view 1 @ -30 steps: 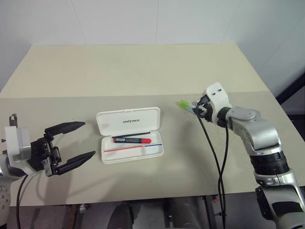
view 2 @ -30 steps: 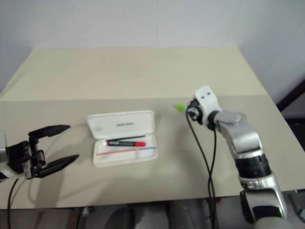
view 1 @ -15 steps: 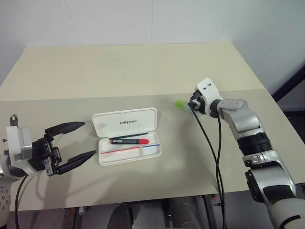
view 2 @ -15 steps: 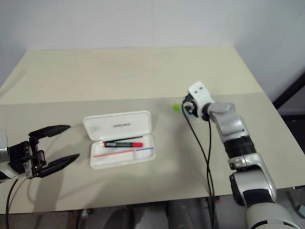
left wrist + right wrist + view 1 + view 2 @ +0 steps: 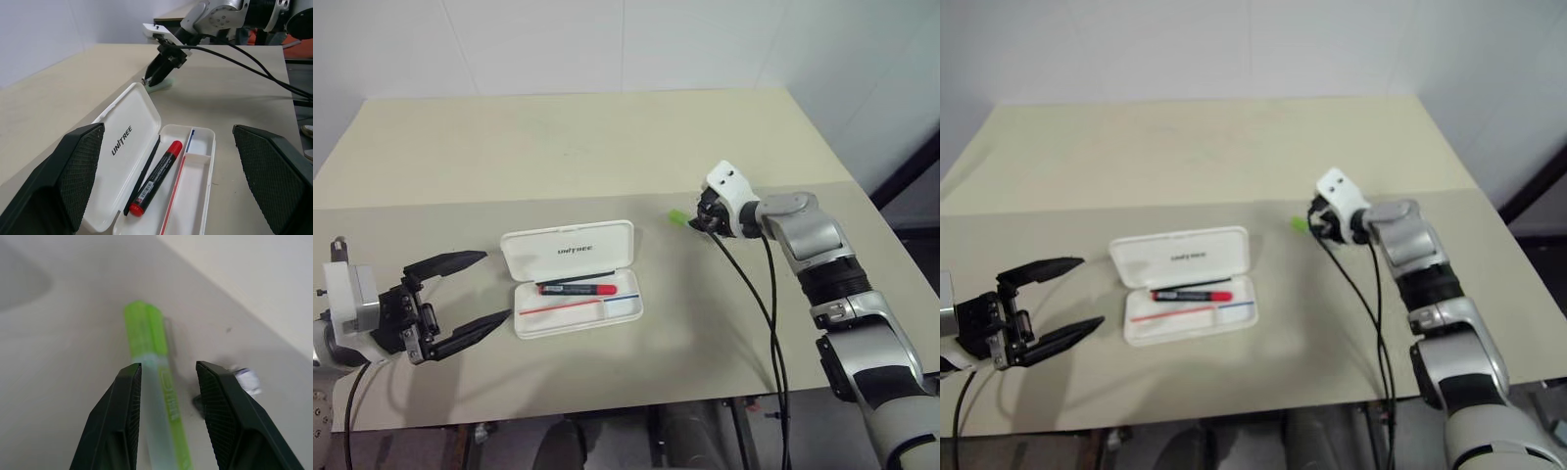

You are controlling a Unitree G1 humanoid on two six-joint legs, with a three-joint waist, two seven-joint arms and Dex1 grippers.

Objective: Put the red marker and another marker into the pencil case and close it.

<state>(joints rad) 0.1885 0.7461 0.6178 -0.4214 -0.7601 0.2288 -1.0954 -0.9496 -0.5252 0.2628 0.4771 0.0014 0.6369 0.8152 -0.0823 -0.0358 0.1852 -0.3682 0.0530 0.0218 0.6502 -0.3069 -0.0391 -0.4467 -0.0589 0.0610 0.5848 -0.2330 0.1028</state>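
The left gripper [image 5: 460,294] waits at the left of the table with its fingers spread wide and nothing between them; it plays no part in this step and is best kept clear. To its right lies the pencil case [image 5: 574,278], lid thrown back flat, with the red marker [image 5: 578,290] already in the tray; only the second marker and the closing remain. Well to the right of the case, the green highlighter [image 5: 155,377] rests on the table; the right gripper [image 5: 703,222] reaches down over it, its fingers [image 5: 122,421] partly apart and straddling the barrel. Whether the pads already touch it is hard to judge, but it looks not yet pinched. To do this well, centre the barrel between the pads, close squarely across its middle, keep off the small grey-white block [image 5: 247,380] just beside it; then lift straight.
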